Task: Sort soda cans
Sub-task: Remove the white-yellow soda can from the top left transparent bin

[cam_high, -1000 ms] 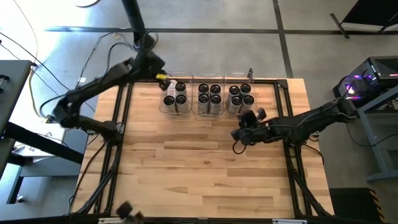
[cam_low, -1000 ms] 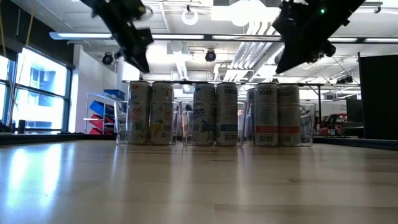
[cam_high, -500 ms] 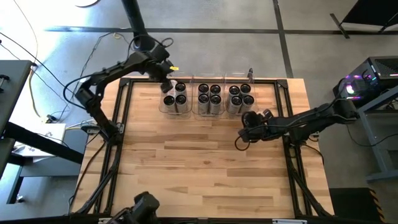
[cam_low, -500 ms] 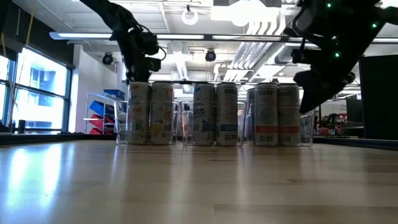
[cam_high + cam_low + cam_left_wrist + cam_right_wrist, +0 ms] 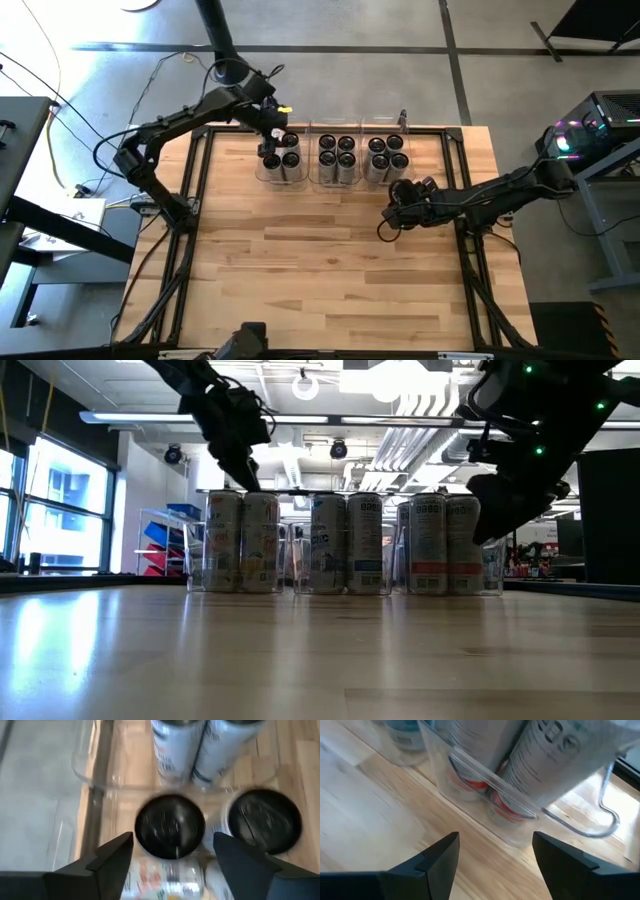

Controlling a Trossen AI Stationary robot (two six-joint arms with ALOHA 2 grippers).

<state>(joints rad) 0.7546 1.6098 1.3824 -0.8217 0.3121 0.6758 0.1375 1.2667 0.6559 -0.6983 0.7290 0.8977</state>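
Left gripper (image 5: 272, 138): poised over the far cans of the left bin (image 5: 282, 178), fingers spread and holding nothing, a dark can top showing between them in its wrist view; a second ago it hung farther back beyond the bin's far rim and was nearly closed, so it has moved in over the cans and opened; right gripper (image 5: 400, 192): hanging above bare wood just in front of the right bin (image 5: 385, 181), fingers parted and empty; a second ago it sat slightly nearer the table's middle and was closed, and it has since moved down and to the right and opened; soda cans (image 5: 337, 155): twelve, all upright but one lying on its side in the left bin, four to a bin in three clear bins set side by side along the table's far edge, unmoved from the earlier frames; middle bin (image 5: 336, 183): between the other two, walls close together; table (image 5: 320, 280): wooden top, its whole near half and both side strips open, with the only crowding along the far edge, where the bins stand close to the rim; black frame rails (image 5: 196, 200): running down both sides of the top, the right arm crossing over the right-hand rail.
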